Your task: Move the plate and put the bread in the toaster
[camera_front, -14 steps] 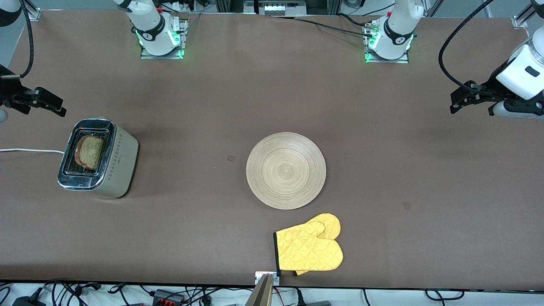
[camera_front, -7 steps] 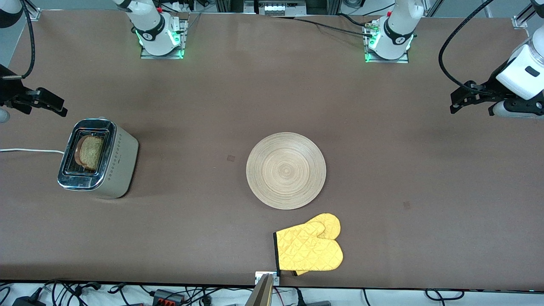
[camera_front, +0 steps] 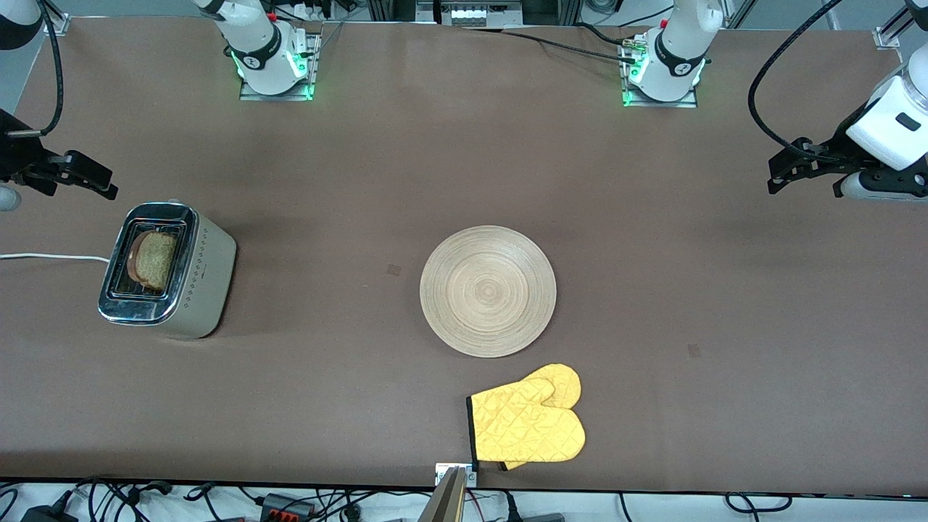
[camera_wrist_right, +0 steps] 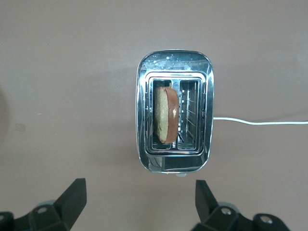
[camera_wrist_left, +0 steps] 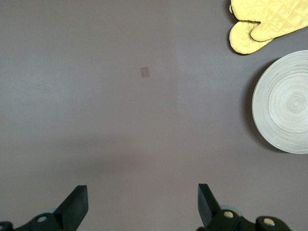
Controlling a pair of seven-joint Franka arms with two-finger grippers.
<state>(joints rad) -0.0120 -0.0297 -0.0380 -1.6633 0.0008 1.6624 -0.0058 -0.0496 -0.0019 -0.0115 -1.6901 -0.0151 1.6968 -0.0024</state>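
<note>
The light-wood plate (camera_front: 488,291) lies empty at the table's middle; it also shows in the left wrist view (camera_wrist_left: 284,102). The beige toaster (camera_front: 168,270) with chrome top stands toward the right arm's end; the bread (camera_front: 154,259) stands in one of its slots, also seen in the right wrist view (camera_wrist_right: 166,114) inside the toaster (camera_wrist_right: 174,117). My right gripper (camera_front: 101,187) is open and empty, up in the air beside the toaster; its own view shows it (camera_wrist_right: 139,197) open. My left gripper (camera_front: 779,174) is open and empty over bare table at the left arm's end (camera_wrist_left: 143,204).
A yellow oven mitt (camera_front: 528,424) lies near the table's front edge, nearer to the camera than the plate, also in the left wrist view (camera_wrist_left: 269,19). The toaster's white cord (camera_front: 51,257) runs off the table's end.
My right gripper has stayed open beside the toaster. Nothing has moved.
</note>
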